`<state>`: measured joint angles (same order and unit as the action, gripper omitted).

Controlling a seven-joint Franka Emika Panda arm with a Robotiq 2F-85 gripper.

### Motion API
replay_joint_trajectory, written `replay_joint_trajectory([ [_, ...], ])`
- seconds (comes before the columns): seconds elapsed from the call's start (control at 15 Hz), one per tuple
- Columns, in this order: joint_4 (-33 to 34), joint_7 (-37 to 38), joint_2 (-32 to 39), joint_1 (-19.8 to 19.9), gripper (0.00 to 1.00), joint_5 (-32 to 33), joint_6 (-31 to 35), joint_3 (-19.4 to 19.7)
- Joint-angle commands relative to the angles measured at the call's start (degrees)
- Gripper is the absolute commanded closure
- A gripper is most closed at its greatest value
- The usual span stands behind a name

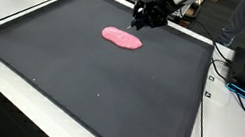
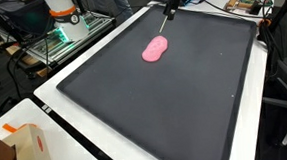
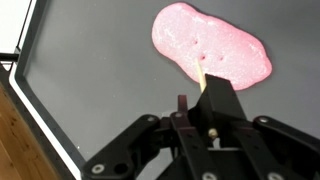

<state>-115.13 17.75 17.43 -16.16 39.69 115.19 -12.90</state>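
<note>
Gripper (image 3: 213, 112) closed around thin stick (image 3: 203, 74), tip above pink blob (image 3: 215, 40) on black tray (image 3: 100, 70).

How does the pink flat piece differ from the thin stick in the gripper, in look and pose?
The pink piece is wide, flat and rounded; the stick is thin and straight. The pink piece lies on the dark tray; the stick is clamped in the jaws of the gripper. The piece is bright pink, the stick pale. The stick's tip is above the piece.
</note>
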Motion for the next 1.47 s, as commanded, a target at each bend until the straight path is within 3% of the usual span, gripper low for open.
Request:
replay_joint_trajectory([
  [0.0, -4.21, -3.18, -5.21, 1.68, 0.94, -4.57, 3.38, 0.94],
  [0.8, -11.64, -14.73, -17.33, 6.12, 0.94, -19.85, 9.81, 3.33],
  [1.4, -15.52, -20.58, -23.67, 7.45, 0.94, -27.28, 12.24, 4.77],
])
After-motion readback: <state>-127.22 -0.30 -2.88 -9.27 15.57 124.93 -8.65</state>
